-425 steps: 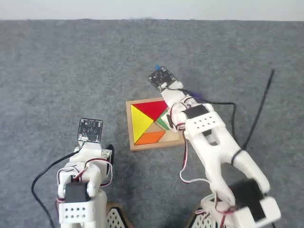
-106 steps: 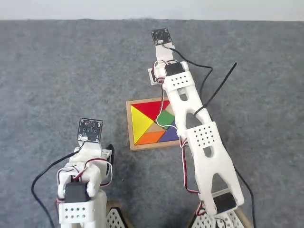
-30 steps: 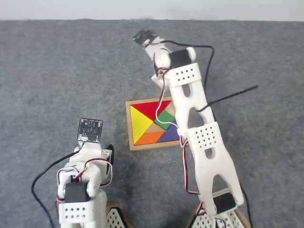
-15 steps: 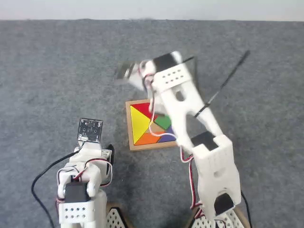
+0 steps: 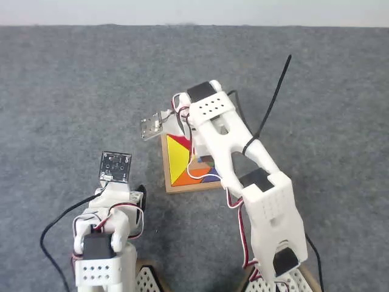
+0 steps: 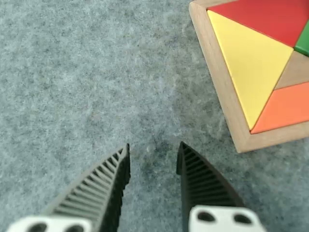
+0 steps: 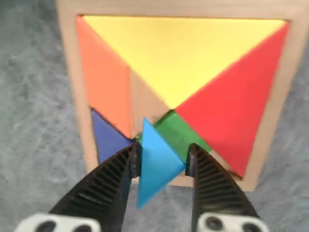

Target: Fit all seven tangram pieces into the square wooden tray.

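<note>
The square wooden tray (image 5: pixel 165 177) lies mid-table, and my right arm (image 5: pixel 222 131) covers much of it from above. It holds a yellow triangle (image 7: pixel 178 53), a red one (image 7: pixel 231 116), an orange piece (image 7: pixel 104 82), a dark blue piece (image 7: pixel 108 137) and a green piece (image 7: pixel 176 133). A wood-coloured triangular patch (image 7: pixel 145 104) shows between them. My right gripper (image 7: pixel 161 164) is shut on a light blue triangle (image 7: pixel 157 162), held above the tray's green corner. My left gripper (image 6: pixel 153 157) is open over bare carpet, a little way from the tray's rim (image 6: pixel 217 82).
Grey carpet covers the whole table. My left arm (image 5: pixel 109 213) sits near the front left. A black cable (image 5: pixel 273 91) rises from the right arm. A pale strip marks the carpet's far edge.
My right arm has swung back from the far side of the table and now hangs over the tray. The left arm has not moved.
</note>
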